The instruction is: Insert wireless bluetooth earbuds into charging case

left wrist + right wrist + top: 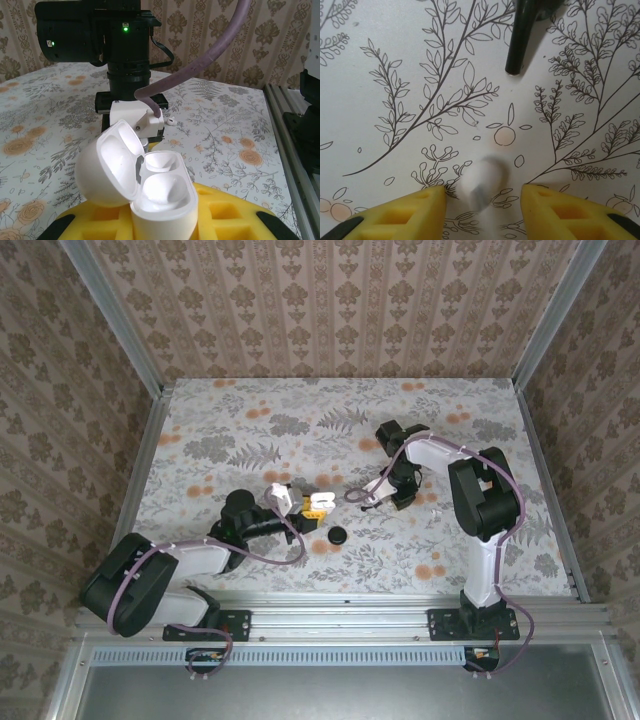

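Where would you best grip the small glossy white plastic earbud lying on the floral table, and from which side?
Probably pinch the small white earbud across its rounded body, from straight above: it lies on the floral table, with the yellow fingers open either side.

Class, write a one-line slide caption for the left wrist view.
Left gripper holds the charging case, lid open, facing the right arm; one earbud lies on the floral table nearby.

Left arm (170, 575) and right arm (485, 510): black joint housings, white link covers. Black base plates (478, 623) are bolted onto the aluminium rail (340, 612). A mauve cable (210, 61) follows each arm up from the rail. Finger pads (400, 212): yellow foam, black-edged.
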